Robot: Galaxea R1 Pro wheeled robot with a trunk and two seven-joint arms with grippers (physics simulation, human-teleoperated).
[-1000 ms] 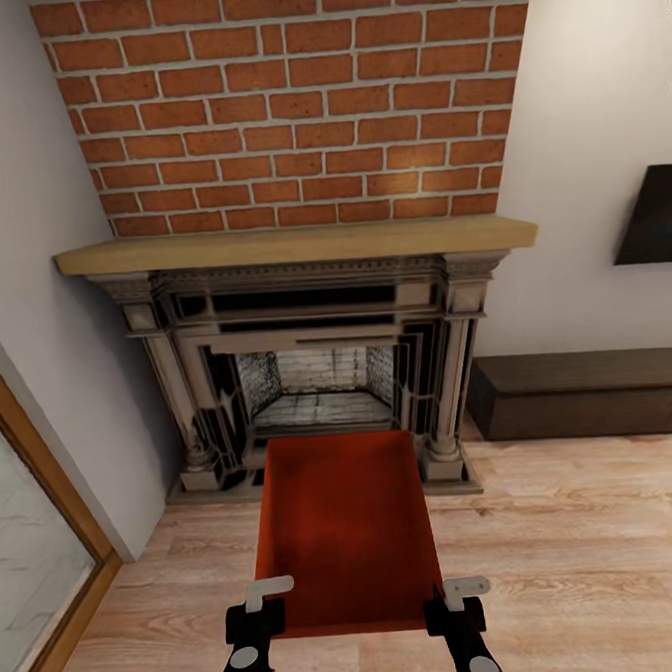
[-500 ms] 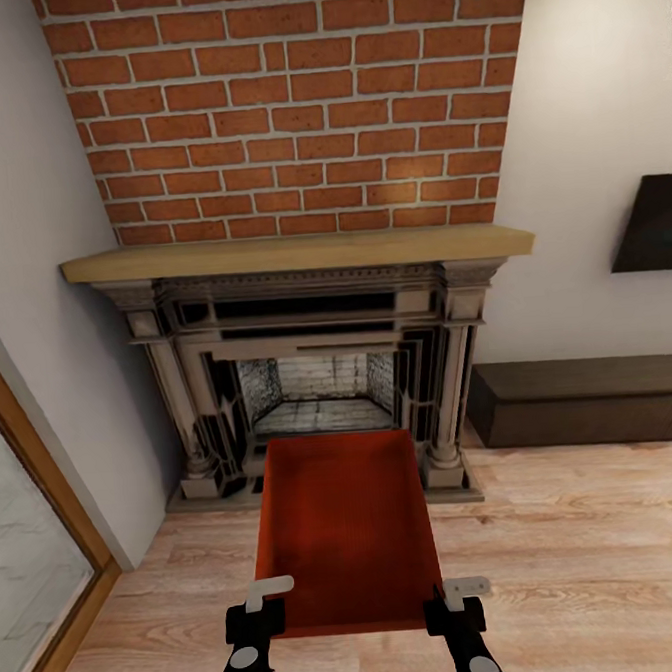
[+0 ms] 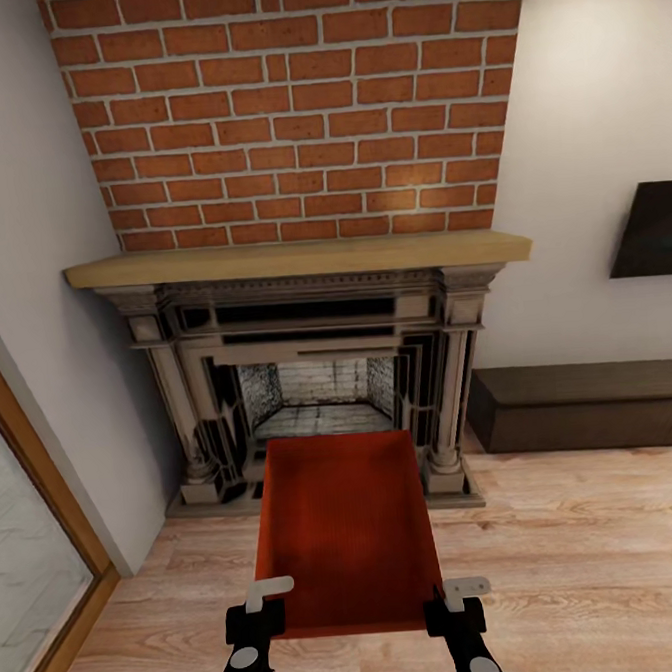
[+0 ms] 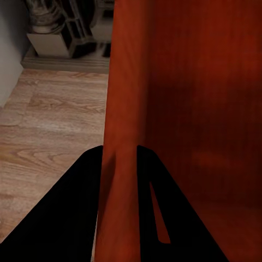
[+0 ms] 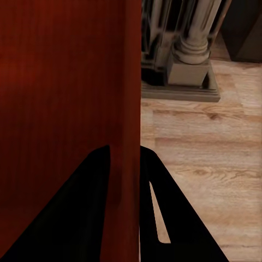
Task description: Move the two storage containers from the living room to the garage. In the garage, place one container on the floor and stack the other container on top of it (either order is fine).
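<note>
Red-orange and open-topped, the storage container (image 3: 348, 531) sits dead centre in the head view, carried off the floor between both arms, and it looks empty: nothing but bare bin floor inside. The left gripper (image 3: 257, 610) is at seven o'clock of the bin, its fingers pinched on the left side wall; the left wrist view shows that thin wall (image 4: 123, 136) running between the two dark fingers. The right gripper (image 3: 453, 604) is at five o'clock, clamped the same way on the right wall (image 5: 128, 109).

Beyond the bin at twelve o'clock stands the dark fireplace (image 3: 313, 368) under its wood mantel (image 3: 301, 259) and red brick (image 3: 295, 108). A low dark cabinet (image 3: 586, 404) lies at three o'clock and a wood-framed glass door (image 3: 29, 538) at nine, with light plank floor (image 3: 582, 549) all round.

So this is the living room, and the carrying step is in hand. Next, I judge, the base must turn away from the hearth and head for the garage, both grips held level so the thin walls don't slip.
</note>
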